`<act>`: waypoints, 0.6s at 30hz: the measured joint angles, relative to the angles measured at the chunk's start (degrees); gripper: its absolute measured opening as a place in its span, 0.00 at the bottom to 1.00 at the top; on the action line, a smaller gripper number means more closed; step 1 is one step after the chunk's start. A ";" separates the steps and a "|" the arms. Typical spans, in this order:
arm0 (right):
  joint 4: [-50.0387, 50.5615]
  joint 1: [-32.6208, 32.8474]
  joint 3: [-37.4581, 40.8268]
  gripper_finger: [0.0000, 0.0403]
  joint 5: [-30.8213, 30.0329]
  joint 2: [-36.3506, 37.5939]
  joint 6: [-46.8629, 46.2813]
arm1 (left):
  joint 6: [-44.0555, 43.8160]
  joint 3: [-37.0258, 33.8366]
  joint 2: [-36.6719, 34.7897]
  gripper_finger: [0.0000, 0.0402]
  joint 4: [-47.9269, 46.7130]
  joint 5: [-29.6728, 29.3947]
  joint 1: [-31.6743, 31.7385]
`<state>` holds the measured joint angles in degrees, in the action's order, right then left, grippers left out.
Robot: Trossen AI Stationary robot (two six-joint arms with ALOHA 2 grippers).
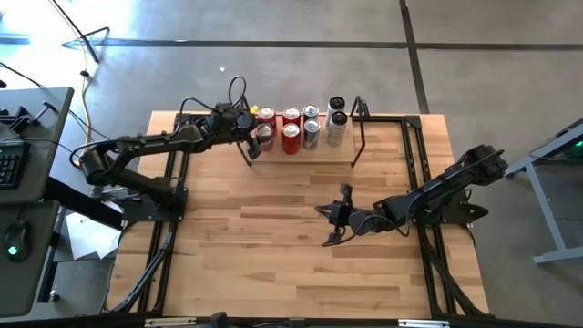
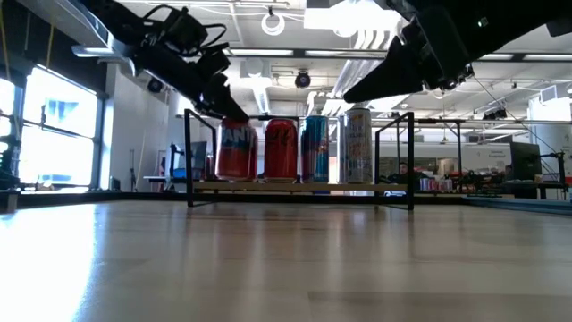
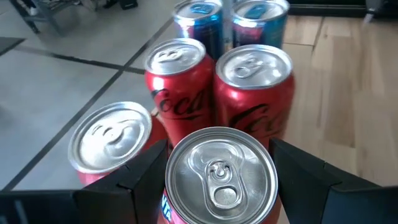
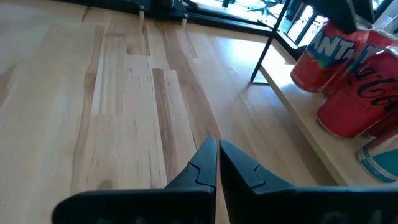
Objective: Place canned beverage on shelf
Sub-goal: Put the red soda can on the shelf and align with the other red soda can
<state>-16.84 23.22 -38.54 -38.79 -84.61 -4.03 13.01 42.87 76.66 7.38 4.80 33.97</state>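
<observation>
Nearest the front of the table (image 1: 273, 264), the right gripper (image 1: 330, 228) is held well above the bare wood with its fingers (image 4: 205, 165) pressed shut on nothing, well apart from the cans. Farther back, the shelf (image 1: 314, 157) is seen along the far edge of the table: a low light-wood board with thin black rod frames standing at both short ends, its long axis running left to right across the table. At the shelf's left end the left gripper (image 1: 256, 138) is wrapped around a red Fanta can (image 3: 219, 177), one dark finger (image 3: 298, 171) seen on each side of it. That can is upright, silver lid and pull tab facing up, long axis vertical, with a red, white and blue label visible in the low view (image 2: 236, 149). It looks seated on the board, though contact underneath can't really be confirmed. Just beside and behind it, more upright cans are packed in: two red Coca-Cola cans (image 3: 254, 93), another red one (image 3: 112, 146), two blue-topped ones (image 3: 198, 22), and a couple of taller pale cans (image 1: 337, 126) toward the right end.
</observation>
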 joint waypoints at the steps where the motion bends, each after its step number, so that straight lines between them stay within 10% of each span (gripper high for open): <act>1: -0.06 0.00 0.00 0.00 -0.02 -0.30 0.02 | -0.27 0.00 -0.01 0.58 -0.03 -0.03 0.24; 18: -1.45 -1.09 0.00 0.00 0.44 -1.69 -0.01 | -1.00 0.15 -0.11 0.69 0.18 0.19 0.14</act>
<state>-18.28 22.13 -38.54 -38.35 -86.30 -4.04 12.01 43.03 76.55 7.56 4.99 34.11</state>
